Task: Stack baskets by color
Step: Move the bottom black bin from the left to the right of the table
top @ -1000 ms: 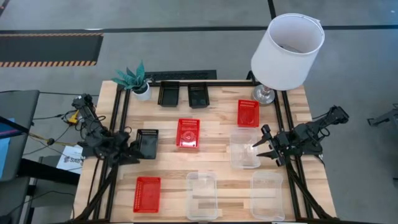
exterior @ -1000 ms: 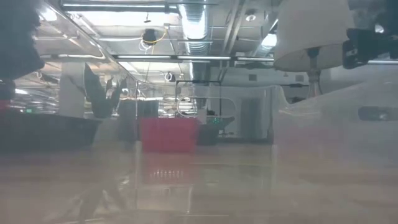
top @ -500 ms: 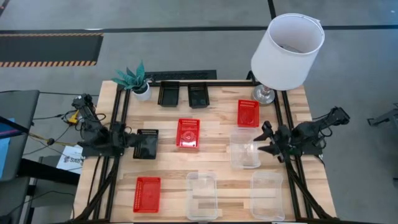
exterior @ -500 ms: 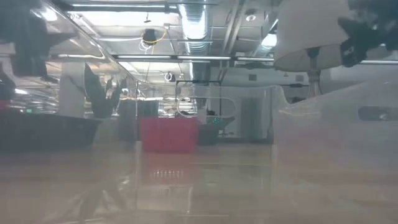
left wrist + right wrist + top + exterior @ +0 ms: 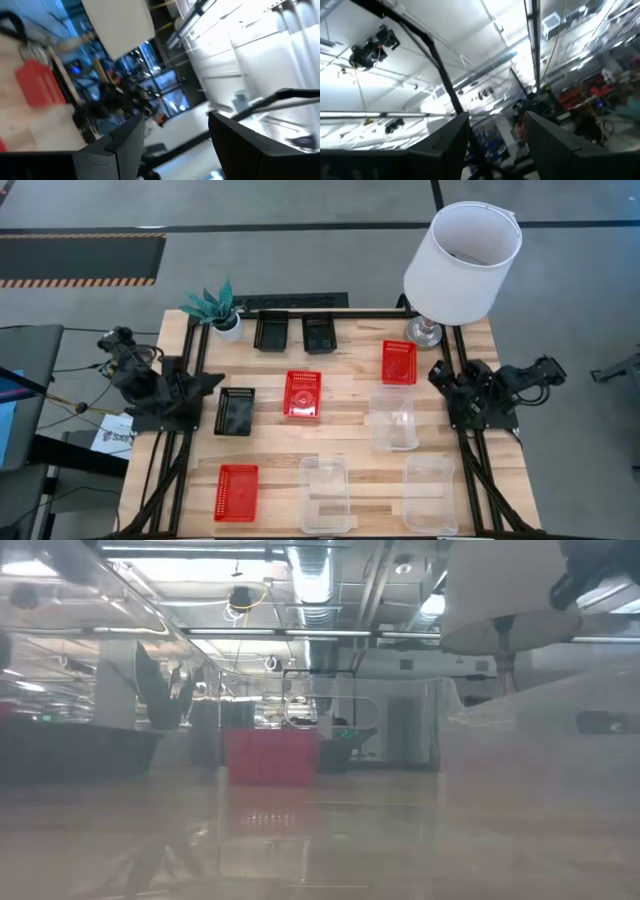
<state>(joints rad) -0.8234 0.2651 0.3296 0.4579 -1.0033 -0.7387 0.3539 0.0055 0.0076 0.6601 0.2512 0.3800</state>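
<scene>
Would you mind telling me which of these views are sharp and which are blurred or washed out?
High view: sharp, evenly lit, baskets distinct. Low view: hazy, a clear basket close to the lens fogs the right side; the red basket is soft. Left wrist view: motion-smeared. Right wrist view: blurred, ceiling lights glaring.

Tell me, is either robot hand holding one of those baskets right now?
No. The left hand and right hand are both open and empty, at the table's side edges.
</scene>
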